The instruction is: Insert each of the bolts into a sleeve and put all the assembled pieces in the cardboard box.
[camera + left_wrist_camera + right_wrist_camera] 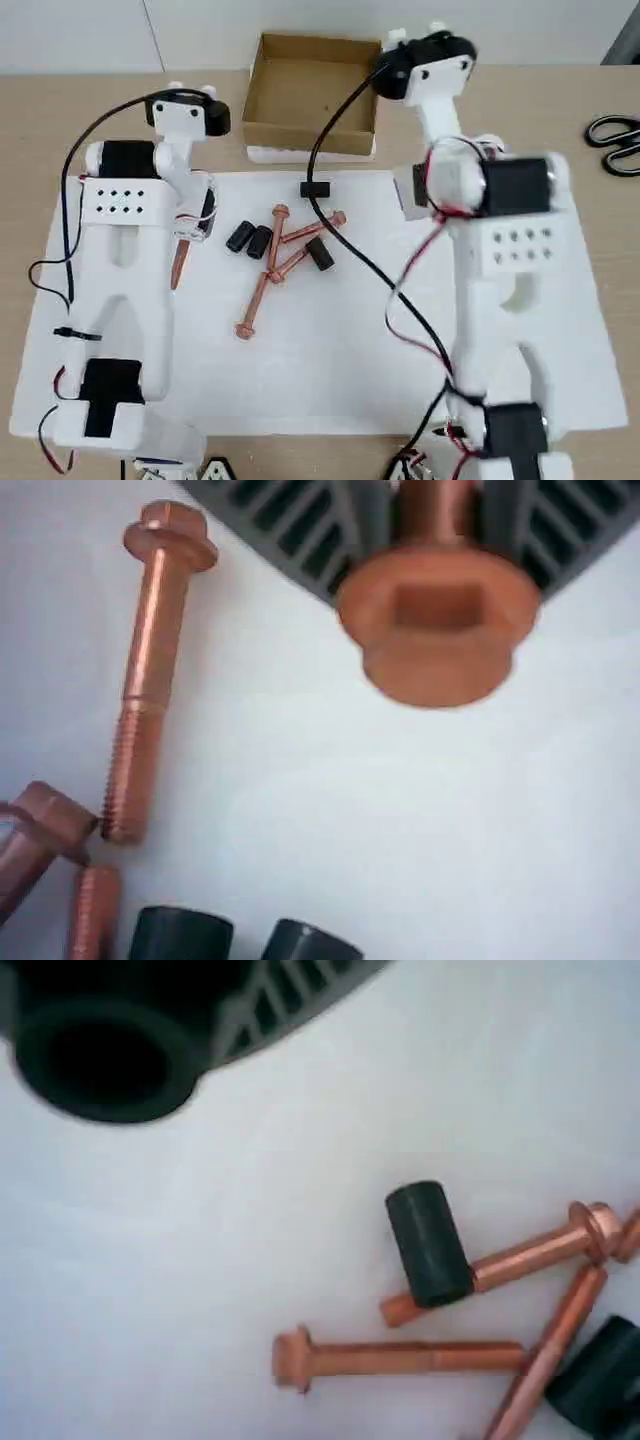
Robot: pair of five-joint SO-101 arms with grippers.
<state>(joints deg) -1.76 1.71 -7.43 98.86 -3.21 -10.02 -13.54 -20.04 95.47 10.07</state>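
Left claw point(435, 500) is closed on a copper bolt point(438, 630). It grips the shank, and the head end sticks out free. Right claw point(140, 995) is closed on a black sleeve point(100, 1060), with the open bore facing the wrist camera. Both pieces are held over the white mat point(300, 370) on the worktop point(40, 100). In the high view the held bolt hangs under the left arm, just beside the pile.

Loose bolts point(258, 300) lie crossed on mid-mat. Two loose sleeves point(240, 237) touch each other next to them, and a third sleeve point(320, 255) sits against the pile's far side. One bolt meets that third sleeve in the right wrist view, but I can't tell if it goes into it or under it. Cardboard box point(262, 90) sits past the mat's far edge, between the two arms.

Judgement: early stage, next step is mating the bolt with the sleeve in mid-air.

Risks:
- The bolt is held only by its shank, so if its tip hits the sleeve rim off-centre it could tilt or slide in the claw.
- The sleeve is round and smooth, so a sideways push could twist it out of the grip.
- A dropped part would roll into the crossed pile and scatter it.
- The right arm's cable point(360, 260) drapes across the mat close to the third sleeve, and a swing toward the box could drag it through the pile.
- The arms work close together, so a wrist collision is possible.
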